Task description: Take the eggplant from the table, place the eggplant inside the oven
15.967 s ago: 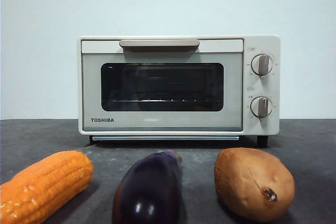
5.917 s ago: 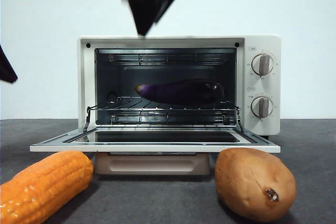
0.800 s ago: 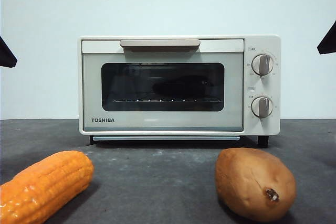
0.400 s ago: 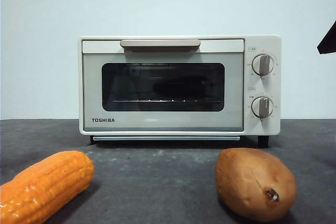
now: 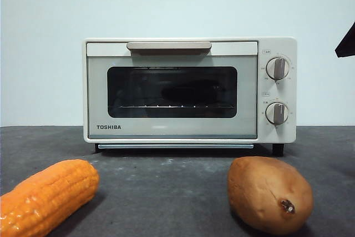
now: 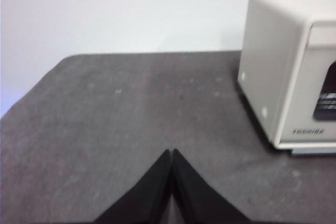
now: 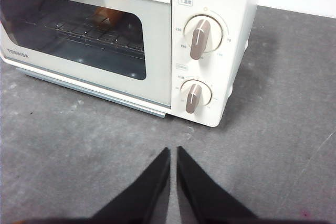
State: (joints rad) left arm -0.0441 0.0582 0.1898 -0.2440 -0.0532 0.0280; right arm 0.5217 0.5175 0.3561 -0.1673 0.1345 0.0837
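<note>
Nearest the front camera, an orange corn cob (image 5: 47,195) and a brown sweet potato (image 5: 270,193) lie on the dark grey table (image 5: 166,192), one off each front corner of the oven (image 5: 188,90), with bare table between them. Behind them stands the cream TOSHIBA toaster oven, its glass door (image 5: 172,91) closed under the beige handle (image 5: 168,46).

Through the glass a dim dark elongated shape sits on the wire rack, right of the oven's middle; that is most likely the eggplant (image 5: 191,90), though the tint hides its colour.

The left gripper (image 6: 171,153) hangs above bare table off the oven's left side, jaws pressed together and empty. The right gripper (image 7: 173,151) hovers in front of the oven's two knobs (image 7: 198,35), jaws almost touching, gripping nothing.

The task looks finished, so what remains is retreating well: both arms should lift straight away from the oven, avoiding the knobs and the handle so the door stays closed.
</note>
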